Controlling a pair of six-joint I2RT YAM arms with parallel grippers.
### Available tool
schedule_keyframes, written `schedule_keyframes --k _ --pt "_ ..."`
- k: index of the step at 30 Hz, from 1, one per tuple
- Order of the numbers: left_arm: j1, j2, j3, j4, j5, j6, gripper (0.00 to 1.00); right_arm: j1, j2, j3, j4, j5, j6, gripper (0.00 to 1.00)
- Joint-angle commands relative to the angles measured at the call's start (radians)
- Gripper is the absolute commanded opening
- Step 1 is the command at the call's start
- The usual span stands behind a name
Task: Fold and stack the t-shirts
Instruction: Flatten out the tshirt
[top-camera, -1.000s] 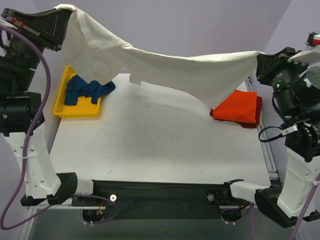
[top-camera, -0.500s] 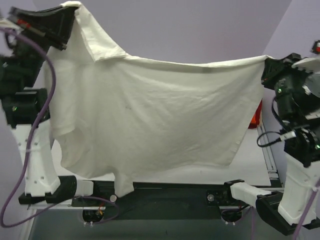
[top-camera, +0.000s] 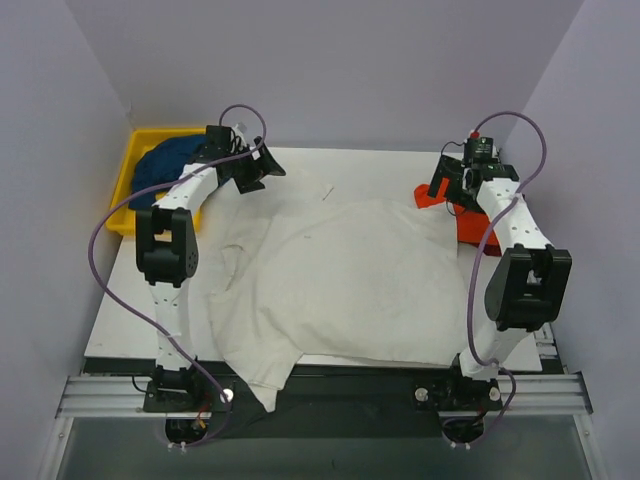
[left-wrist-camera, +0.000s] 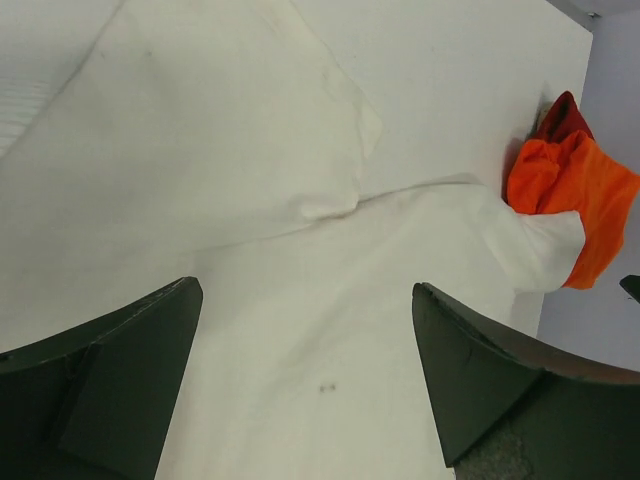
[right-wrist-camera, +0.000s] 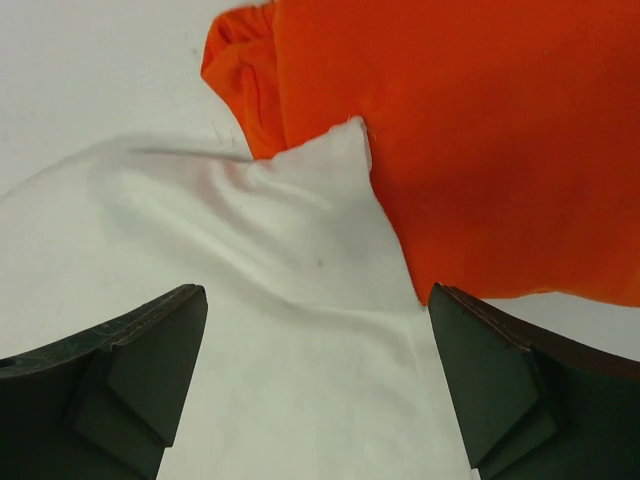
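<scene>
**On the counter (top-camera: 365, 168), a white shirt (top-camera: 340, 285) lies spread but untidy**

Across the middle of the counter the white shirt lies opened out. Its left side is bunched in wrinkles, and one flap hangs over the near edge. Both arms reach to the far side. The left fingers (left-wrist-camera: 120, 380) are spread wide above the cloth with nothing between them. The right fingers (right-wrist-camera: 120, 380) are spread just as wide and also hold nothing. At the far right sits the orange shirt (right-wrist-camera: 500, 130) with a dark red shirt (left-wrist-camera: 562, 112) beneath it. A corner of the white shirt rests on the orange one's edge. The blue shirt (top-camera: 165, 160) lies in the yellow bin (top-camera: 125, 195) at the far left, apart from the rest.

Folding looks barely begun, and several things could spoil it from here:

- **Overlapping corner:** Fingers closing on that corner could pinch orange cloth along with it. A pull would then drag the orange shirt out of shape.
- **Hanging flap:** Its weight could draw the shirt toward the near edge once one side is lifted, and the shirt might slide off.
- **Wrinkled left side:** It hides where the hem and sleeve run, so a grasp there may catch two layers. The fold would come out crooked and stack badly.
</scene>
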Motion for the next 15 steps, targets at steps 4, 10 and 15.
schedule_keyframes --k 4,10,15 --pt "-0.023 -0.282 -0.028 -0.140 -0.070 0.147 0.97 0.022 -0.147 -0.018 0.002 -0.110 -0.001 1.00" --pt "-0.035 -0.414 -0.332 -0.205 -0.108 0.151 0.97 0.134 -0.185 -0.116 -0.035 -0.173 0.033 1.00" --pt "-0.052 -0.471 -0.493 -0.228 -0.157 0.161 0.97 0.211 -0.179 -0.207 -0.038 -0.229 0.088 1.00"
